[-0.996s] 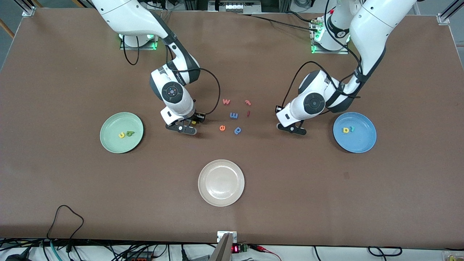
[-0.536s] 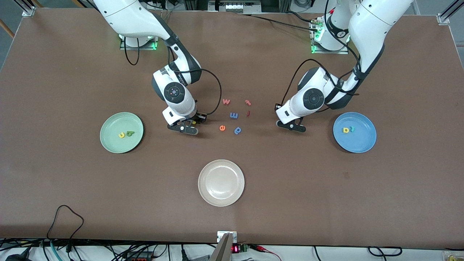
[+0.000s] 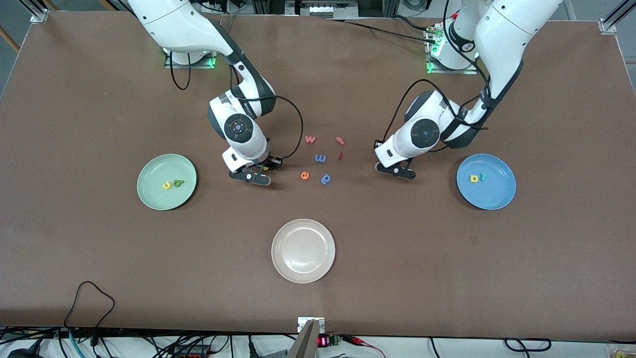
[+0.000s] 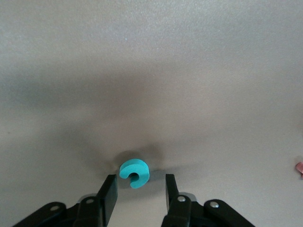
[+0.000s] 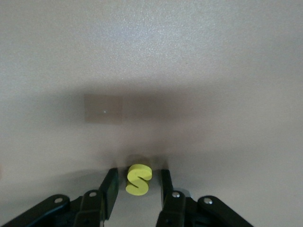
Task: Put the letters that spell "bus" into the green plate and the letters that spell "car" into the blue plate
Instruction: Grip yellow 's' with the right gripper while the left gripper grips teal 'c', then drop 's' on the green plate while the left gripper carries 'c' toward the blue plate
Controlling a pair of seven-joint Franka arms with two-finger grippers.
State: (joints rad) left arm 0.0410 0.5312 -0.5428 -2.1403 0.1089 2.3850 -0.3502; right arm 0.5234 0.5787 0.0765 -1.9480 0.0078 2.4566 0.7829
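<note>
Both arms are working low over the table (image 3: 99, 273). The left gripper (image 4: 137, 191) is sitting with its fingers (image 4: 108, 191) spread around the teal "c" (image 4: 134, 173); there's a gap on both sides, so it's released, not clamping yet. The blue plate (image 3: 499, 199) is off toward its arm's end of the table, carrying the yellow "a" (image 3: 474, 178) and teal "r" (image 3: 482, 176).

The right gripper (image 5: 136, 189) is straddling the yellow "s" (image 5: 138, 179) the same way, pads close on either side but not pinching. The green plate (image 3: 154, 194) on its arm's end is holding the yellow "u" (image 3: 167, 185) and green "b" (image 3: 178, 183).

Between the grippers the spare letters (image 3: 320, 158) are lying loose. I can't read the writing on the right arm's wrist.
</note>
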